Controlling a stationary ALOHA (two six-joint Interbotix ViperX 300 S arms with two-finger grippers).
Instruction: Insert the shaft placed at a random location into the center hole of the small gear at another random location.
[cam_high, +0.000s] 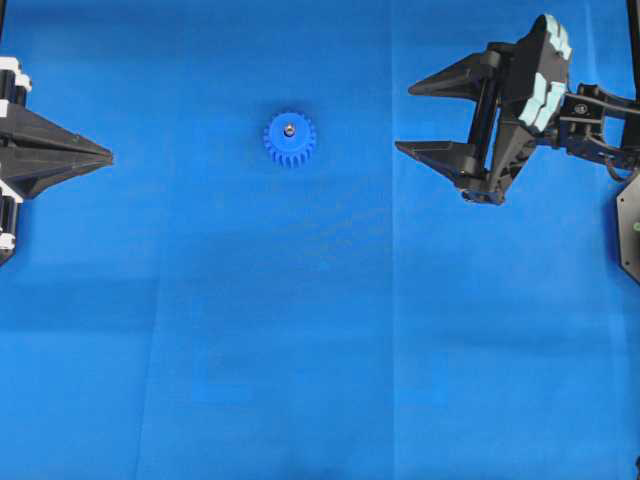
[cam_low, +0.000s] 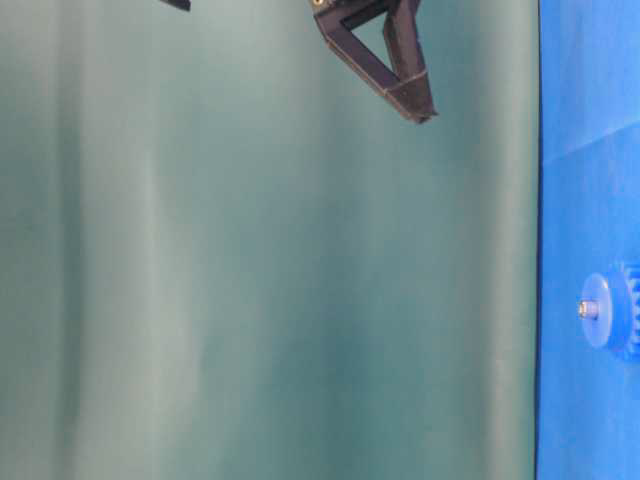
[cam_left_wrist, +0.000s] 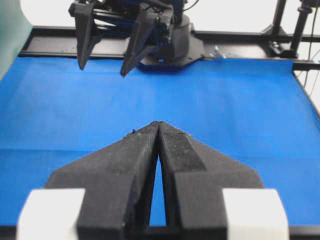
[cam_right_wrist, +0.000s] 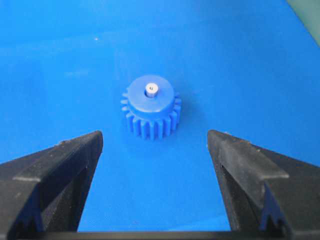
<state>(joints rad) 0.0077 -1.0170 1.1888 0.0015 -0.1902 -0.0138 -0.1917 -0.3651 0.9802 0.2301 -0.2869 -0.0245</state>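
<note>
- Shaft (cam_high: 289, 128): one, standing in the center hole of the one small gear (cam_high: 290, 139), lying toward 12 o'clock on the blue mat (cam_high: 300, 330).
- Right gripper (cam_high: 402, 119) is gaping wide at 3 o'clock, holding nothing.
- Left gripper (cam_high: 110, 156) is sitting pinched together at 9 o'clock, empty.

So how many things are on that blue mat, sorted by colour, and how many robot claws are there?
Blue things: 1, the small gear
Silvery things: 1, the shaft, standing in the gear's hub
Black claws: 2, the left gripper, shut, and the right gripper, open and empty
Total: 4
</note>
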